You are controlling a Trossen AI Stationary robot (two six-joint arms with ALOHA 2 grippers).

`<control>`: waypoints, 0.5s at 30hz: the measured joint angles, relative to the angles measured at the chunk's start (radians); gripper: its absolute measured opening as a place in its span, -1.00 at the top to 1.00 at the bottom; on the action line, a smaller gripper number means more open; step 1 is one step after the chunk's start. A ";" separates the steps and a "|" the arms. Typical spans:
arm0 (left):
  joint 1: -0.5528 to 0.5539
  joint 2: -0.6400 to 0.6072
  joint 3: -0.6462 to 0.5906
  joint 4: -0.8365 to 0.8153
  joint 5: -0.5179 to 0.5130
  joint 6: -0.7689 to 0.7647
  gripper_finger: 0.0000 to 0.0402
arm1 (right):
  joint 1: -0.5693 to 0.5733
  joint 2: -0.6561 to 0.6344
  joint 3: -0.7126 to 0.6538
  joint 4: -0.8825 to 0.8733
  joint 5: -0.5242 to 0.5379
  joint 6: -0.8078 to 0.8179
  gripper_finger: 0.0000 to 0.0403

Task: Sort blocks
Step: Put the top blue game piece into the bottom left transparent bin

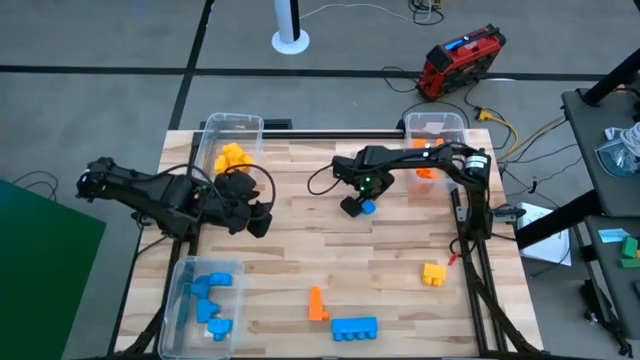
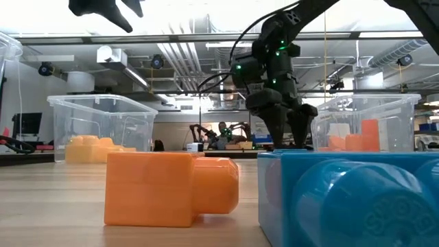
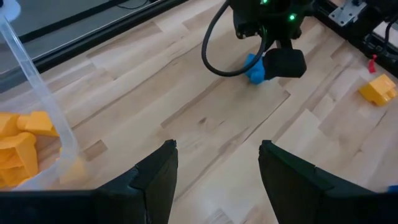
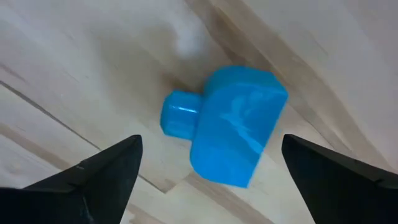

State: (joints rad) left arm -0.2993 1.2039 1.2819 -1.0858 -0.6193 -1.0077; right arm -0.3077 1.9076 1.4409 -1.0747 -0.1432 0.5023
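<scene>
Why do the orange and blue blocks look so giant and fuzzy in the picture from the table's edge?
In the low view, the orange block and the long blue block sit right by the camera, so they fill the picture and go soft, while the ceiling lights behind glare bright. In the right wrist view, the small blue block between the open right gripper fingers looks shiny, with a soft shadow beside it.
</scene>
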 joint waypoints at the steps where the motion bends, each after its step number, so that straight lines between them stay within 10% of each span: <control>1: 0.000 0.004 0.000 0.000 0.000 0.000 0.00 | 0.000 0.001 -0.005 0.014 -0.007 0.004 -0.87; 15: 0.000 0.027 0.000 0.006 0.001 -0.004 0.00 | 0.009 0.104 -0.006 0.087 -0.009 0.009 -0.88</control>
State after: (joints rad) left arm -0.2993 1.2312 1.2819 -1.0798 -0.6186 -1.0119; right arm -0.2985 2.0118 1.4353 -0.9882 -0.1520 0.5116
